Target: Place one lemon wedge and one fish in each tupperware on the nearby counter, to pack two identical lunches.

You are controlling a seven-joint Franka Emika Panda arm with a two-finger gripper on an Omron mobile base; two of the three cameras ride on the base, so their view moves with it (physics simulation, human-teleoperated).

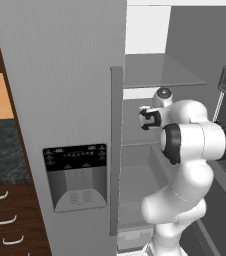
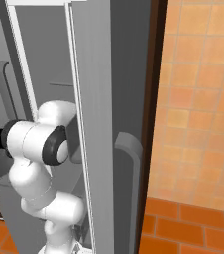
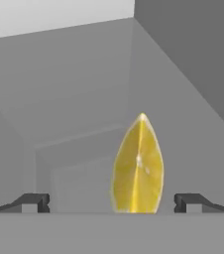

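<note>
Wedge of yellow lemon, pointed and glossy, is seen standing on a grey fridge shelf, long axis upright, straight ahead between the spread dark fingertips of the gripper; nothing is held.

A: Flat, even rendered light, with no glare or hard shadows. The tall grey metal fridge interior shades softly darker towards its corners.

B: Everything looks slightly soft; the pointed yellow lemon wedge has blurred edges.
</note>
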